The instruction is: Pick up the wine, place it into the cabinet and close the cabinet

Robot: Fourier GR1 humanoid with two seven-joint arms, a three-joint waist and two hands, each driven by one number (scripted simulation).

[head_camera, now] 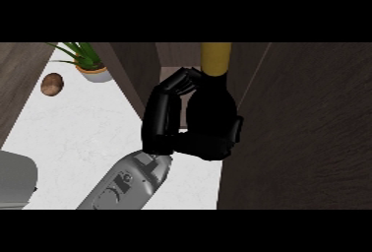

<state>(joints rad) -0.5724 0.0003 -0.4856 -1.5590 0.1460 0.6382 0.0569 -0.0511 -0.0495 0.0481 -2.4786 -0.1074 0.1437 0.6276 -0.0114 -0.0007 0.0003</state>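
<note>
Wine bottles: one [216, 59], at 12 o'clock.
Hands: one [190, 118], centre.
Potted plants: one [87, 61], at 10 o'clock.
Brown oval objects: one [52, 84], at 10 o'clock.

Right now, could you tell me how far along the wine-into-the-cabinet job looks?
Done: the wine bottle is off the counter, its yellow neck showing above the left hand, whose fingers curl round the dark body. In hand: the bottle is held at the opening between the cabinet's dark wood panels. Left: setting it down inside, letting go and closing the door. The right hand is not visible.
</note>
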